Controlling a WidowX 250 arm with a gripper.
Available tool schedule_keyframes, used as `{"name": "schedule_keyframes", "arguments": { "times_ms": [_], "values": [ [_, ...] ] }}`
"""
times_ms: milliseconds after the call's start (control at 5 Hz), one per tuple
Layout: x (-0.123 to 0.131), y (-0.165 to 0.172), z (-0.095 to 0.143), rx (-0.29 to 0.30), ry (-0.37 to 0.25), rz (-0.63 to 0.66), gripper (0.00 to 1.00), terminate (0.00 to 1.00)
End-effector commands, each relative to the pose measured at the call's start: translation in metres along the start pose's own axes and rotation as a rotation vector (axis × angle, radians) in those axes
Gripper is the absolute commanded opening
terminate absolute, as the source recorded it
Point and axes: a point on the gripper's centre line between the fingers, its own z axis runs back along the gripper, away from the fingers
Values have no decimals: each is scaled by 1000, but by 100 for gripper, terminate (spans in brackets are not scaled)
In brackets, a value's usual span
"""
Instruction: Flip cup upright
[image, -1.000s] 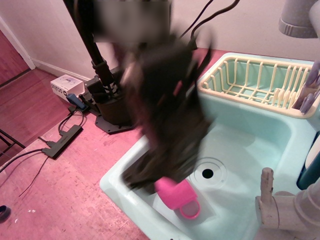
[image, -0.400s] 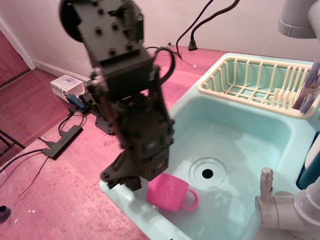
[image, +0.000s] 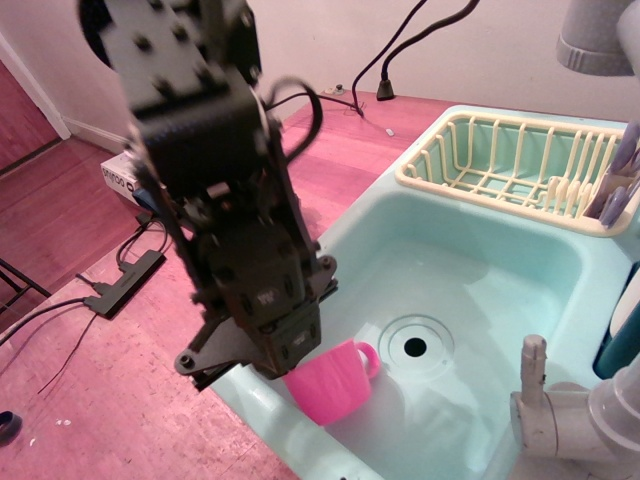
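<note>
The pink cup (image: 332, 385) is in the front left corner of the turquoise sink (image: 480, 270), close to the near wall. It lies on its side, with its loop handle pointing right toward the drain. My black gripper (image: 287, 366) comes down from the upper left and meets the cup at its left rim. The fingertips are hidden behind the gripper body and the cup's edge, but the jaws look closed on the rim. I cannot tell whether the cup rests on the sink floor.
The drain (image: 414, 347) lies just right of the cup. A cream dish rack (image: 500, 160) sits at the sink's back right. A white faucet (image: 560, 420) stands at the front right. A power strip (image: 125, 282) and cables lie on the tabletop to the left.
The arm has swung left and rotated. The cup has turned from lying on its side with the handle down to still lying on its side with the handle to the upper right.
</note>
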Motion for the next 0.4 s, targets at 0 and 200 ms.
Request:
{"name": "schedule_keyframes", "arguments": {
  "times_ms": [0, 200],
  "values": [
    [9, 13, 35, 91, -8, 30, 0, 0],
    [-8, 36, 65, 189, 23, 65, 0, 0]
  ]
}}
